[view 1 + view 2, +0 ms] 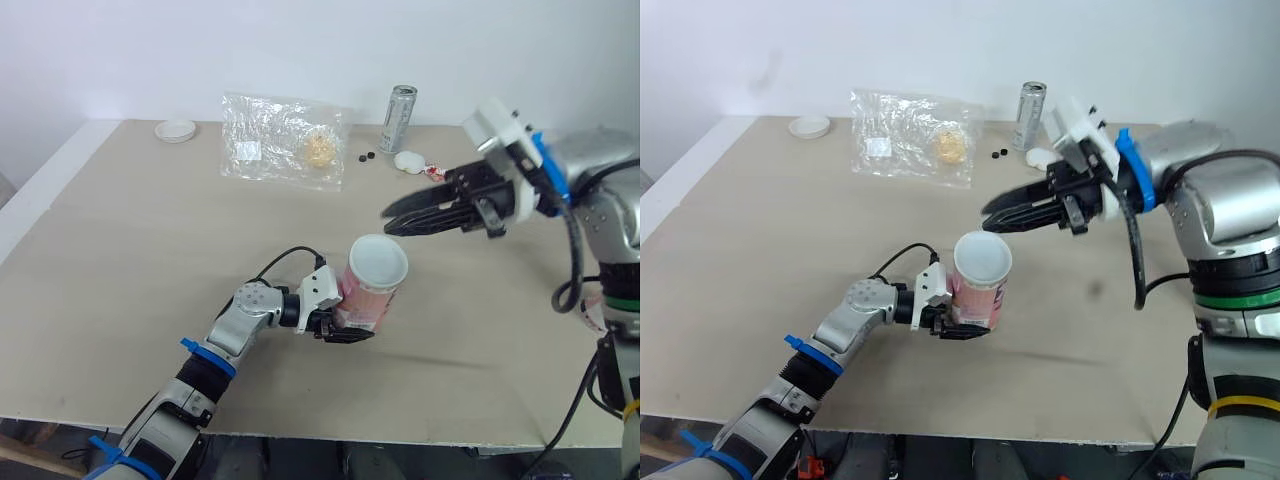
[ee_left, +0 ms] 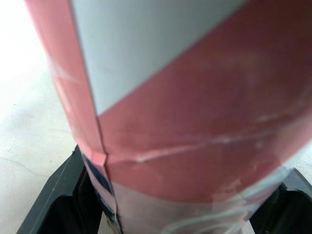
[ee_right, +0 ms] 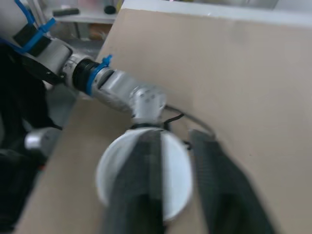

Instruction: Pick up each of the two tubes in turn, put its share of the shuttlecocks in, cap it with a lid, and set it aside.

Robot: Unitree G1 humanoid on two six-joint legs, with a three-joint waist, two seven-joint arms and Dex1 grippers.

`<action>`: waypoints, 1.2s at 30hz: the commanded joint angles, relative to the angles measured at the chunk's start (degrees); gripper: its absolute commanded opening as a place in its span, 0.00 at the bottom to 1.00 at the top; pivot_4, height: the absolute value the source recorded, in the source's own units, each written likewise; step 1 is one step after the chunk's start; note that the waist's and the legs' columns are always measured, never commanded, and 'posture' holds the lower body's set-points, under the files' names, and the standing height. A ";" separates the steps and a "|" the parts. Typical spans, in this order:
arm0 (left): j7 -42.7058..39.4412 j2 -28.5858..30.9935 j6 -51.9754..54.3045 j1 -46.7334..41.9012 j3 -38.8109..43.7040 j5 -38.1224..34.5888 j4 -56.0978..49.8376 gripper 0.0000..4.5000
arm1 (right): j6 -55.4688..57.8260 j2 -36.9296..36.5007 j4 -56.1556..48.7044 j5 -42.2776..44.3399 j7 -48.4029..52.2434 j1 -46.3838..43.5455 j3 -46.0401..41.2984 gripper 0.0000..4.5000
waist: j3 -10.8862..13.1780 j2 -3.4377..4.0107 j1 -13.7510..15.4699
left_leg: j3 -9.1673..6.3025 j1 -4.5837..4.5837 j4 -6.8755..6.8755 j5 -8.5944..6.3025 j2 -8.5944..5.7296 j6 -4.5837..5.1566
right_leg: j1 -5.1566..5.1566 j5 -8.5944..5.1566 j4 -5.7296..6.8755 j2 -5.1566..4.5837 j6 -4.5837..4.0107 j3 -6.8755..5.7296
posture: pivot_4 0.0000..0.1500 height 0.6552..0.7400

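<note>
The left claw [image 1: 348, 328] is clamped on the lower part of the tube [image 1: 372, 290], one black finger [image 2: 53, 200] on each side of it. The tube is pink-red with broad pale grey-white bands and thin white scuff lines, and a seam runs down its side. It stands nearly upright near the middle of the table [image 1: 120, 260], a little toward the near edge. Whether its base touches the table I cannot tell. Its top [image 1: 378, 260] is a round white face with a raised rim; whether that is a lid or the open mouth I cannot tell.

The right claw [image 1: 388, 221] hangs in the air at about 1 o'clock from the tube's top, near it but apart. Its two fingers point toward the tube with a narrow gap between them and nothing in it.

Taking the far edge as 12 o'clock, counted from the tube:
- One clear plastic bag [image 1: 283, 140] with something yellowish inside, at 11 o'clock.
- One small white round dish [image 1: 175, 130], at 10 o'clock near the far corner.
- One silver can [image 1: 399, 118], upright at 12 o'clock.
- Two small black bits [image 1: 367, 156], just beside the can.
- One white crumpled lump [image 1: 410, 160], also by the can.

Two tubes are on the table.
</note>
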 commanded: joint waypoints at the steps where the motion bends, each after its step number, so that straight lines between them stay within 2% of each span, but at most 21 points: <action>1: 1.46 1.10 1.93 0.46 0.31 1.96 2.87 0.74 | -0.51 0.79 -2.74 -0.15 -1.73 0.25 -1.45 0.01 | 0.00 -0.01 0.00 | -0.01 0.00 0.00 0.00 0.01 0.00 | 0.01 0.00 0.00 0.01 0.00 -0.01 | 1.00 1.00; 23: 2.30 1.22 2.24 1.28 0.48 2.03 2.05 0.74 | -7.82 2.61 2.21 -8.94 2.32 0.55 4.94 0.01 | 0.02 -0.03 -0.02 | 0.01 -0.01 0.00 0.00 0.01 0.00 | -0.03 0.00 -0.01 0.01 0.00 0.00 | 1.00 1.00; 36: 2.28 1.20 2.18 1.34 0.26 2.10 2.28 0.74 | -10.36 2.22 0.50 -11.54 4.50 1.65 5.97 0.01 | 0.01 -0.04 -0.03 | 0.00 0.01 0.00 0.00 0.01 0.00 | -0.04 0.00 -0.01 0.01 0.00 -0.01 | 1.00 1.00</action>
